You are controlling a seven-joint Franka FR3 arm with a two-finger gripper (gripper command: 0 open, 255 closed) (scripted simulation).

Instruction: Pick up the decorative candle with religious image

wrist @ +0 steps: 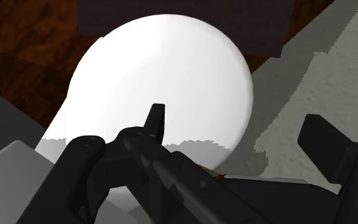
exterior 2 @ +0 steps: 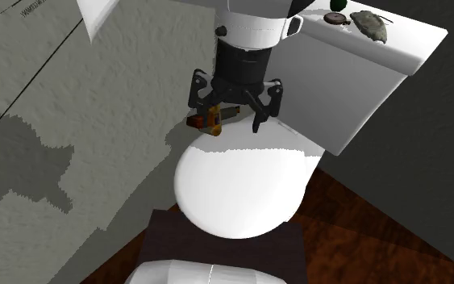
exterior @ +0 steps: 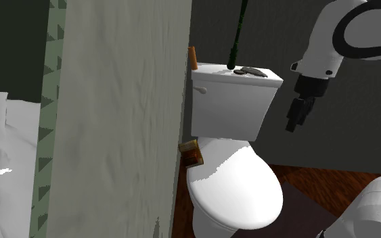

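The decorative candle (exterior: 191, 153) is a short brown and orange cylinder lying on its side between the toilet's rear and the grey wall. In the second exterior view the candle (exterior 2: 211, 120) shows just behind the hand. My black gripper (exterior 2: 231, 113) hangs open above the back of the closed white toilet lid (exterior 2: 241, 185), in front of the tank, with nothing between its fingers. In the shoulder view the gripper (exterior: 296, 120) appears right of the tank (exterior: 233, 101), well apart from the candle. From the wrist, the gripper (wrist: 234, 118) points down at the lid (wrist: 165, 70).
A thin orange stick (exterior: 193, 57) stands at the tank top's left corner, beside a green stem (exterior: 236, 34) and flat dark items (exterior: 253, 71). The grey wall (exterior: 114, 122) runs close along the toilet's side. A dark mat (exterior: 304, 203) lies on the wooden floor.
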